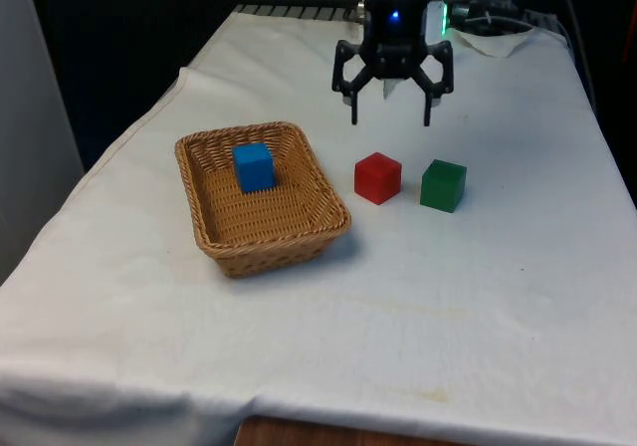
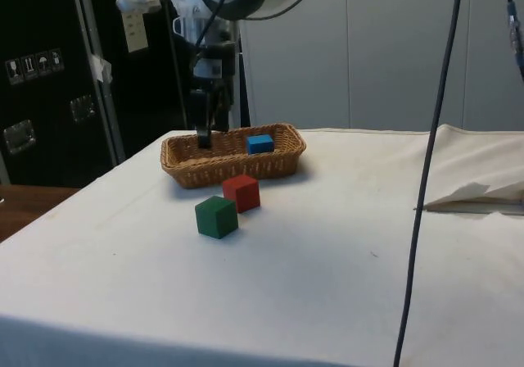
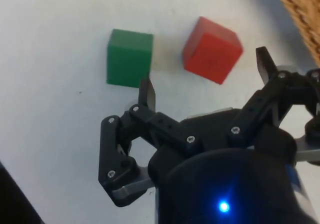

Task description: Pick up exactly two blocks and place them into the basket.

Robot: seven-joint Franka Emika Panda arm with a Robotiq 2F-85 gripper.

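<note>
**One block in the basket, two on the cloth**

From my station I see the bench (image 1: 518, 297) under its white cloth; on it, toward the front view's left, stands the woven basket (image 1: 209, 229), and the blue block (image 1: 253, 166) lies inside it near the far wall; the jaws (image 1: 391, 114) hang above the cloth, spread wide and holding nothing, behind the two loose blocks; the red block (image 1: 377, 178) sits just beside the basket, and the green block (image 1: 443, 185) is near it on the front view's right, not touching.
</note>
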